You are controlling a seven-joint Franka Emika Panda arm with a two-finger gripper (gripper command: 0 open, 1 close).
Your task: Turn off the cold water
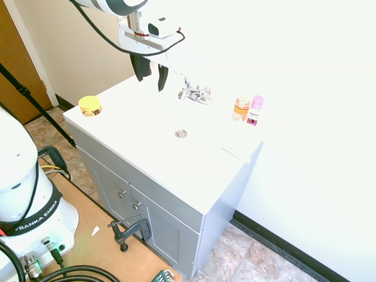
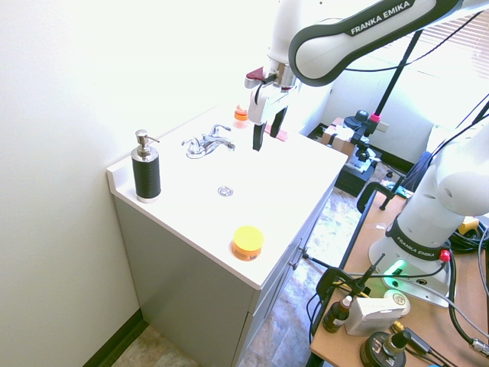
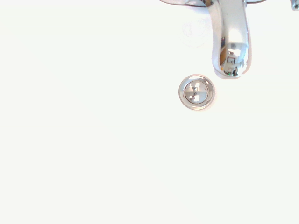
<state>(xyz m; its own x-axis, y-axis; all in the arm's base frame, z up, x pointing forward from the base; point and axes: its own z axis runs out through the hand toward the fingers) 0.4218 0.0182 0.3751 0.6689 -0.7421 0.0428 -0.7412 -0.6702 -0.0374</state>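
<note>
The small chrome faucet point(image 1: 195, 93) point(image 2: 207, 143) stands at the back of the white sink top point(image 1: 147, 153). The cold water shows no stream. Its control, the right-end thin lever point(image 1: 206, 91) point(image 2: 224, 131), sits at the faucet end nearer the small bottles. My gripper point(image 1: 151, 73) point(image 2: 267, 131) hangs open above the basin, in front of the faucet and apart from it, with nothing between its fingers. In the wrist view the spout point(image 3: 229, 46) ends just short of the round drain point(image 3: 196, 92).
A black pump soap bottle point(image 2: 145, 172) stands at the left back corner. An orange bottle point(image 1: 241, 108) and a pink-capped bottle point(image 1: 255, 110) stand right of the faucet. A yellow round tub point(image 1: 90, 106) point(image 2: 247, 241) sits at the front left corner.
</note>
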